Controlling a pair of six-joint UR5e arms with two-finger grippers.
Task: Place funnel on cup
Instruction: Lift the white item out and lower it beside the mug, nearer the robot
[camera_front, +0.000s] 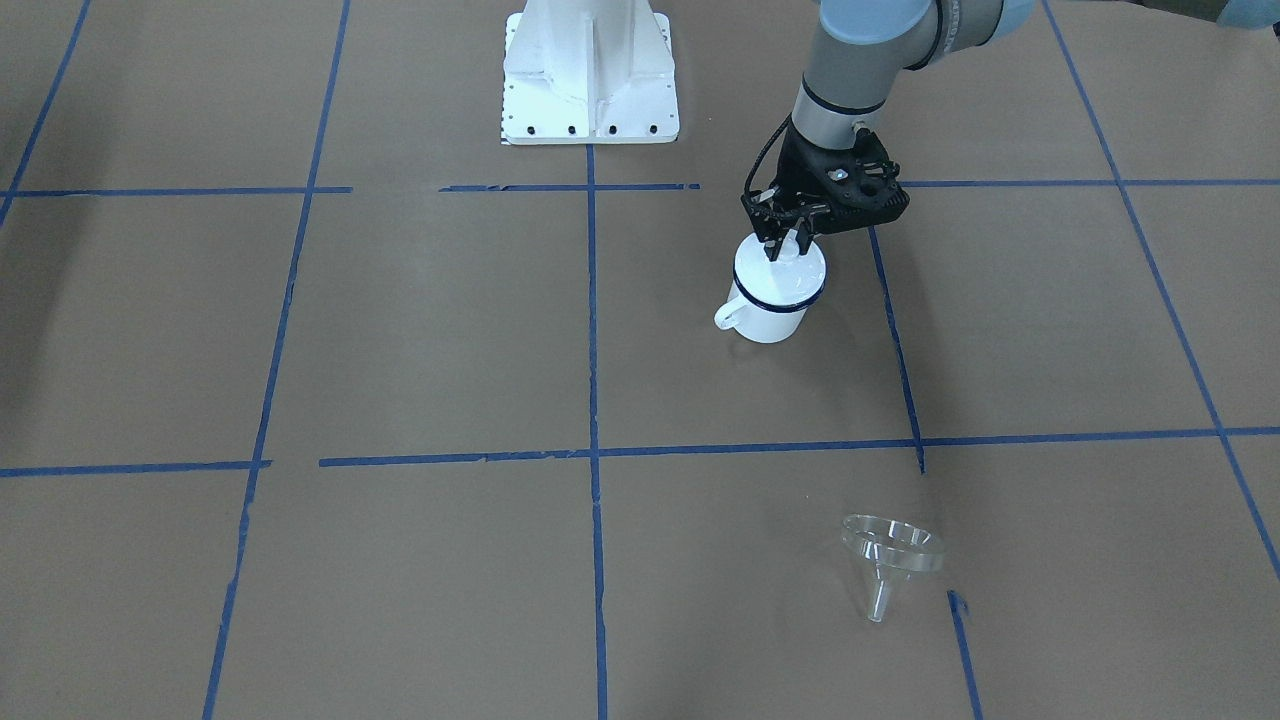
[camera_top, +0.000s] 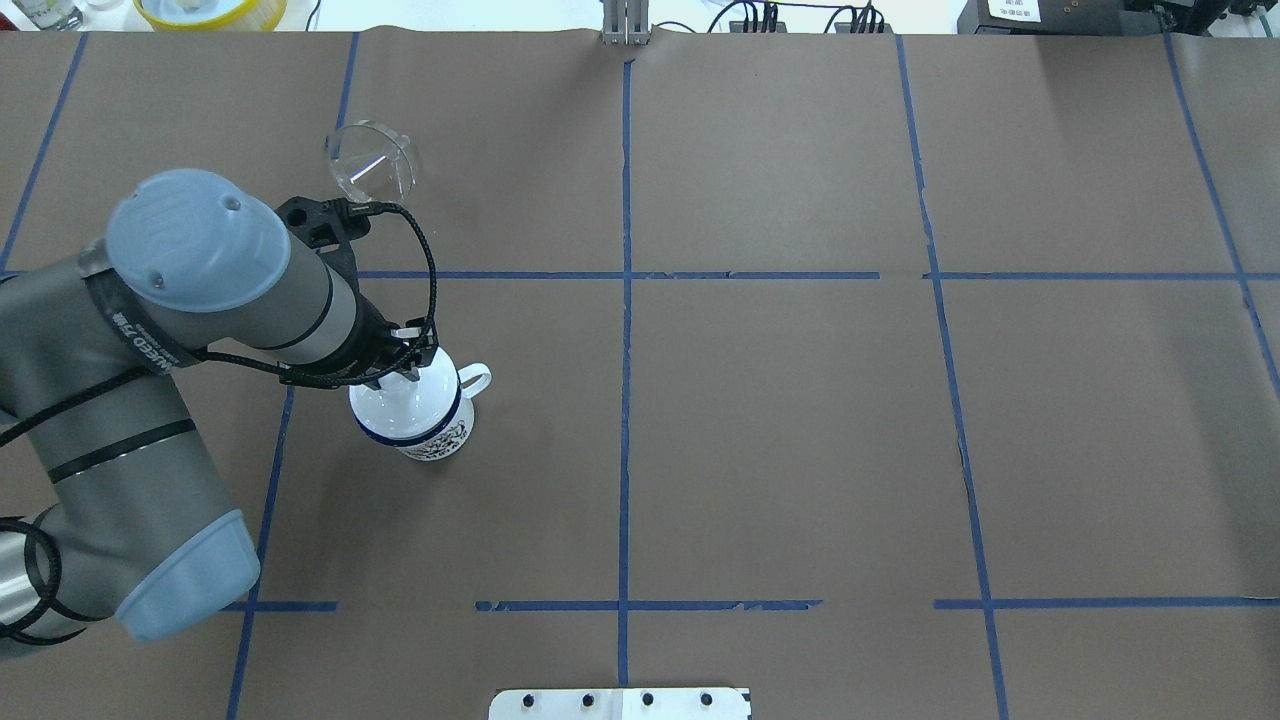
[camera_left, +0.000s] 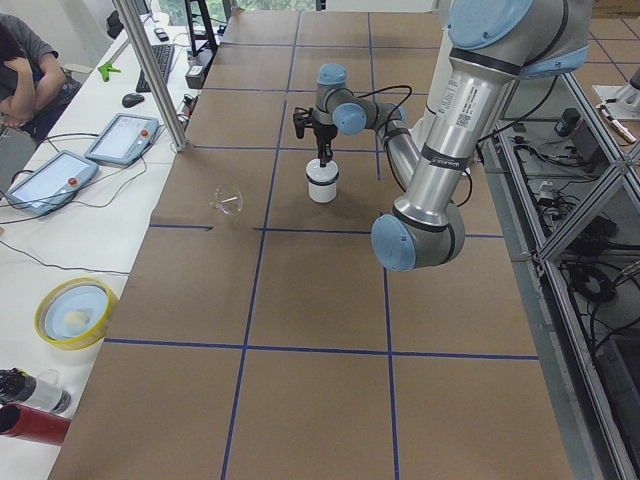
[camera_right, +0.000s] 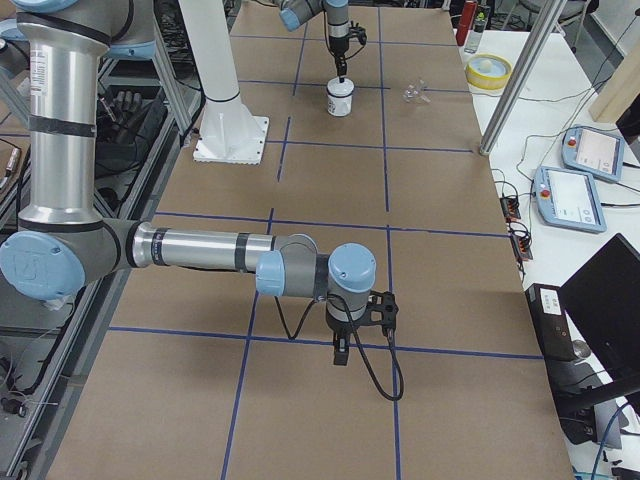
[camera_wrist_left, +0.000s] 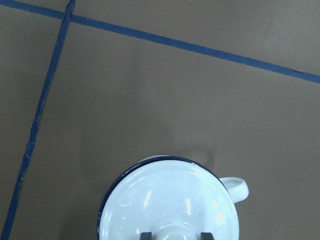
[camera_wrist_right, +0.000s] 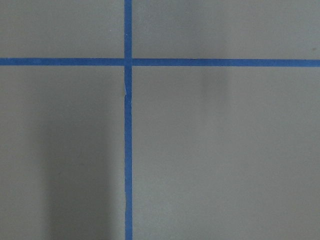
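The cup (camera_front: 768, 318) is a white mug with a dark blue rim, standing upright with its handle (camera_wrist_left: 236, 188) to one side. A round white lid (camera_wrist_left: 170, 200) with a knob covers it. My left gripper (camera_front: 786, 248) reaches straight down onto the lid, and its fingers (camera_wrist_left: 145, 235) press both sides of the knob. The clear funnel (camera_front: 890, 546) lies tilted on the brown table, well away from the cup; it also shows in the overhead view (camera_top: 370, 162). My right gripper (camera_right: 340, 352) hangs low over bare table far from both; I cannot tell whether it is open or shut.
The robot's white base plate (camera_front: 590, 90) stands at the table's edge. A yellow bowl (camera_left: 75, 312), bottles (camera_left: 28, 405) and tablets (camera_left: 120, 138) lie on the white bench beyond the table's far edge. Blue tape lines cross the brown table.
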